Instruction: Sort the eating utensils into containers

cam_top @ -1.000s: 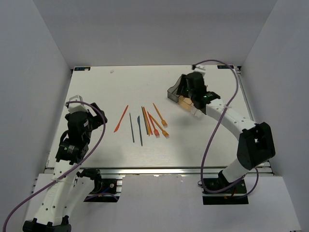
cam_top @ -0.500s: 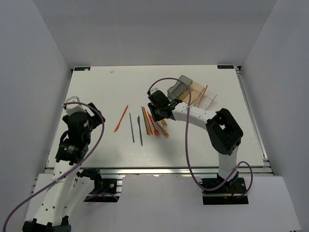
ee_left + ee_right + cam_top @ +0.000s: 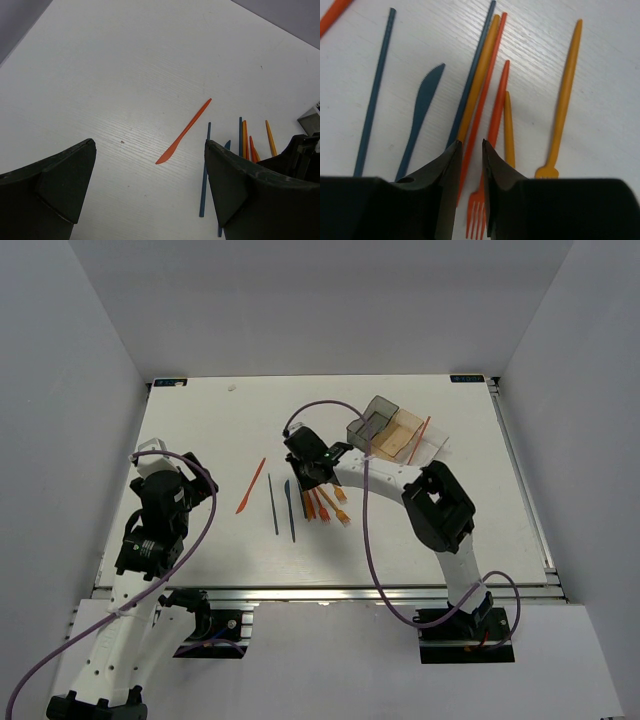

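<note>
Orange stick [image 3: 486,85] below right fingers [image 3: 445,175]

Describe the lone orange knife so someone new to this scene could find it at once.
On the white table, find the row of thin plastic utensils lying left of the three joined translucent bins. The orange plastic knife is the leftmost piece, slanted and alone, apart from the thin dark blue stick beside it; the other orange pieces are bunched further right.
</note>
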### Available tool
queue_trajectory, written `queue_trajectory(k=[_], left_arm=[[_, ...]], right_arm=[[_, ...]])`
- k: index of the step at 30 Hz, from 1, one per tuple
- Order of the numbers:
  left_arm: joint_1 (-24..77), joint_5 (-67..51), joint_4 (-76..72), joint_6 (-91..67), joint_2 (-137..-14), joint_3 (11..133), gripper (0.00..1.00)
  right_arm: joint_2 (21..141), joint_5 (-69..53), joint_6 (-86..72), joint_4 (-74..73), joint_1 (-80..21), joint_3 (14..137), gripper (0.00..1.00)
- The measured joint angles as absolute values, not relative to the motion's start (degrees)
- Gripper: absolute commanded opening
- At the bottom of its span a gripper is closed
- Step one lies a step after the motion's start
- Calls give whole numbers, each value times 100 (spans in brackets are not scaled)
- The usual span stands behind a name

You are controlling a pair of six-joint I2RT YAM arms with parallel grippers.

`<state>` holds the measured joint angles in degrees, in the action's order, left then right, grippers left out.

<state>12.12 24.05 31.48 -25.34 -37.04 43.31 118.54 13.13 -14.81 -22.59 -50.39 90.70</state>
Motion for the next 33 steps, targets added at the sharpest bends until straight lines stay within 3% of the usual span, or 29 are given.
queue_trajectory(k=[8, 33], left_arm=[[1212, 2401, 3148, -2532, -3704, 4331, 98], [1212, 2373, 3146, -2532, -3701, 4331, 98]], right_arm=[[12405, 1337, -1557, -2386, -5087, 9618, 28], [12525, 1426, -1627, -2635, -5085, 9568, 22]])
